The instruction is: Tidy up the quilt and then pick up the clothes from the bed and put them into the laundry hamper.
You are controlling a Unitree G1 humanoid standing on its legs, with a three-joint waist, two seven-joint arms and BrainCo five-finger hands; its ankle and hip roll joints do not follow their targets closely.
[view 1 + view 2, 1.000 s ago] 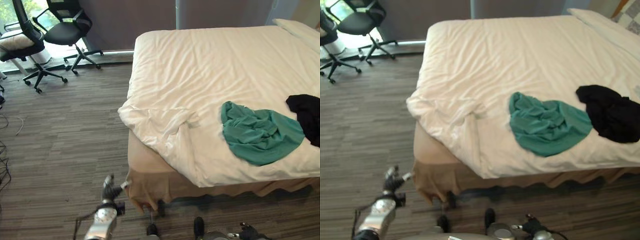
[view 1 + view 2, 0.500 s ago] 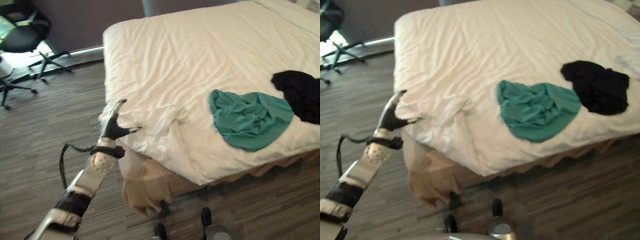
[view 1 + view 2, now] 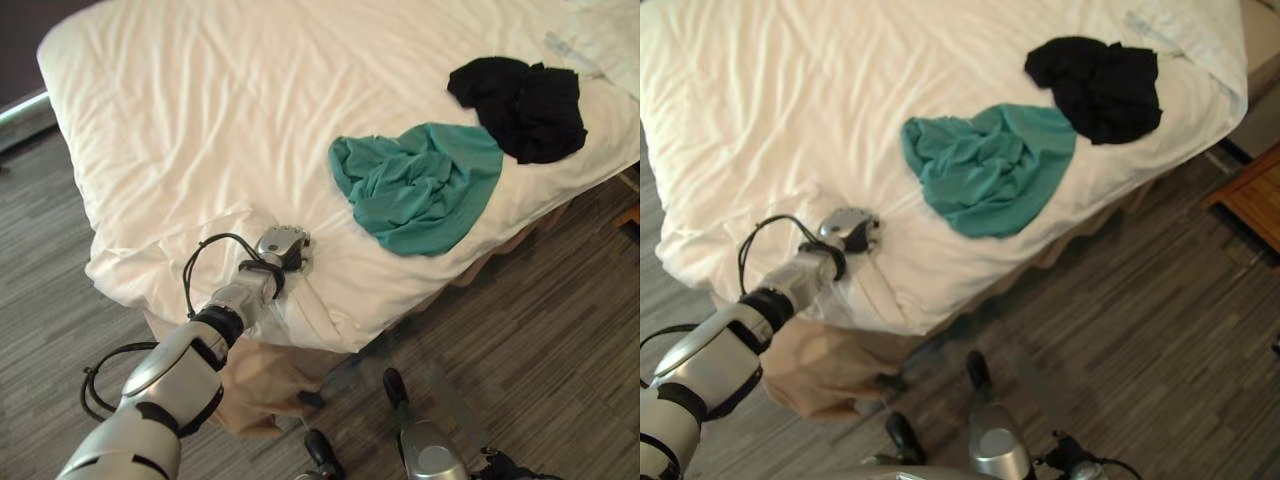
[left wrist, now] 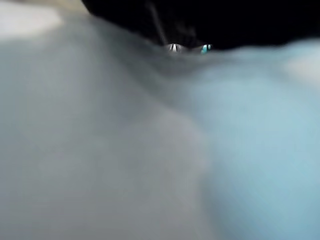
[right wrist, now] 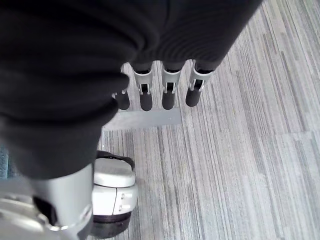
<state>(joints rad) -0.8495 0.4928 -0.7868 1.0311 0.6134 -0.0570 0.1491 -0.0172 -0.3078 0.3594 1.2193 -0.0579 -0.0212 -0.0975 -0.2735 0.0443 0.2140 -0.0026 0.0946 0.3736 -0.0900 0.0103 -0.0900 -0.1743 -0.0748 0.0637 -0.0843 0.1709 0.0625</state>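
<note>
My left hand [image 3: 283,243] lay on the rumpled corner of the white quilt [image 3: 200,110], at the near edge of the bed [image 3: 262,372]. Its back faced up and its fingers were down in the folds of the cloth, so I could not tell whether they were curled on the quilt or only pressed against it. From my left wrist, pale cloth showed very close, with no clear sight of my fingers.

That corner of the quilt was bunched and creased around my hand, while the rest of it lay fairly flat over the bed, with light wrinkles. Below the bunched corner the tan bed skirt [image 3: 255,375] hung down to the striped grey floor [image 3: 560,330].

The clothes were on the quilt. The teal garment [image 3: 420,185] lay crumpled near the bed's near edge, well apart from my left hand. The black garment [image 3: 520,105] lay in a heap just beyond it, touching or nearly touching the teal one at its far side, toward the head of the bed.

My right hand [image 5: 165,90] hung over the floor beside the bed, its fingers straight and relaxed, holding nothing.
</note>
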